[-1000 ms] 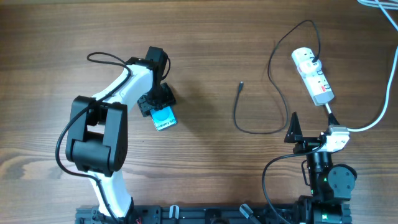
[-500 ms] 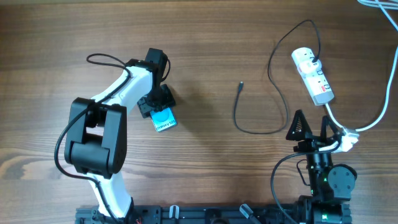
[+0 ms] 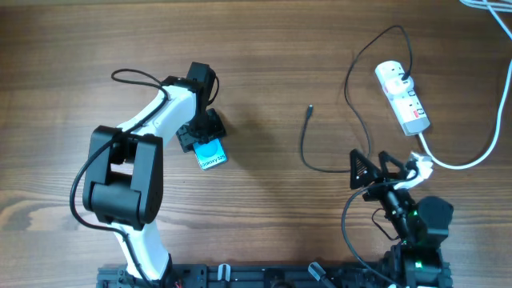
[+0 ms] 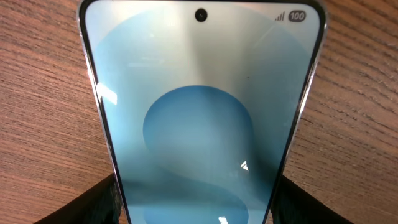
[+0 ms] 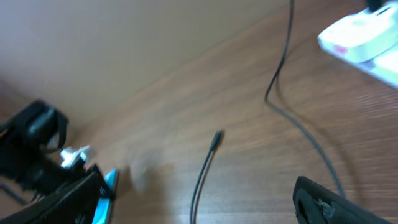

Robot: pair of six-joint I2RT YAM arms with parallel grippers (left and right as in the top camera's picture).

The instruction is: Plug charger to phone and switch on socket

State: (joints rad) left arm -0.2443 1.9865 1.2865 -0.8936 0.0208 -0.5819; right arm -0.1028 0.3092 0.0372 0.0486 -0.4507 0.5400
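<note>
The phone [image 3: 211, 153] lies flat on the wooden table with its teal-blue screen up. My left gripper [image 3: 201, 133] is shut on its upper end. In the left wrist view the phone [image 4: 202, 112] fills the frame, with my left gripper [image 4: 199, 208] dark on both sides. The charger is a thin black cable; its plug tip [image 3: 310, 108] lies loose at mid-table. The cable loops down, then up to the socket [image 3: 402, 98] at the far right. My right gripper [image 3: 372, 169] is open and empty over the cable's lower loop. The right wrist view shows the plug tip [image 5: 216, 135], the socket [image 5: 360, 34] and my open right gripper [image 5: 199, 208].
A thicker white and light-blue cable [image 3: 480, 156] runs from the socket's grey end along the right table edge. The left arm [image 3: 128, 168] stretches across the left half of the table. The phone edge and left gripper show at the lower left in the right wrist view [image 5: 106, 186].
My right gripper has swung left and turned toward the black cable's loop, still open. The left gripper and the phone have not moved.
</note>
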